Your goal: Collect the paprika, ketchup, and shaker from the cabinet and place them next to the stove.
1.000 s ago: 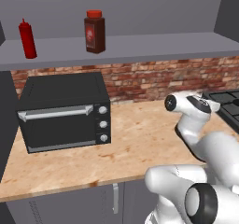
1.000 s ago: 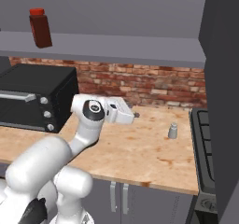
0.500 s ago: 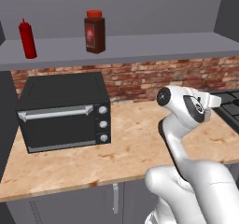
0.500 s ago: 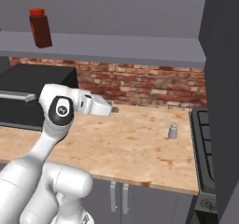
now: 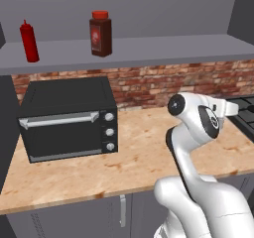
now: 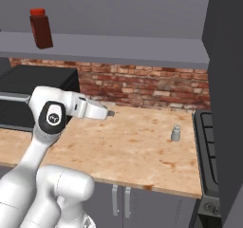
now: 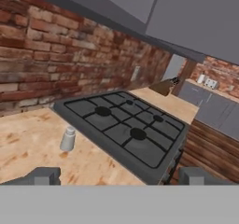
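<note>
A pale wooden counter (image 6: 128, 146) runs below a red brick wall (image 5: 149, 86), with grey cupboard doors (image 6: 156, 208) under it; above the bricks the cabinet (image 5: 149, 48), a plain grey open shelf, spans the scene. On that shelf the ketchup (image 5: 29, 41) stands upright toward the left and the paprika (image 5: 100, 33) stands upright well apart to its right; from the right base view the paprika (image 6: 41, 28) sits near the shelf's left end. A black toaster oven (image 5: 67, 118) with silver knobs rests on the counter under the two bottles. The shaker (image 6: 175, 133) stands upright on the counter just beside the left edge of the stove (image 6: 209, 141); from the hand view the shaker (image 7: 68, 139) is close to the cooktop's (image 7: 126, 129) near corner, apart from it by a thin strip of wood. The white arm (image 6: 45, 141) rises over the counter with its gripper (image 6: 110, 113) pointing toward the stove side, above the worktop and touching nothing; its fingertips (image 7: 44, 175) stand wide apart at the bottom of the hand view, with nothing between them.
</note>
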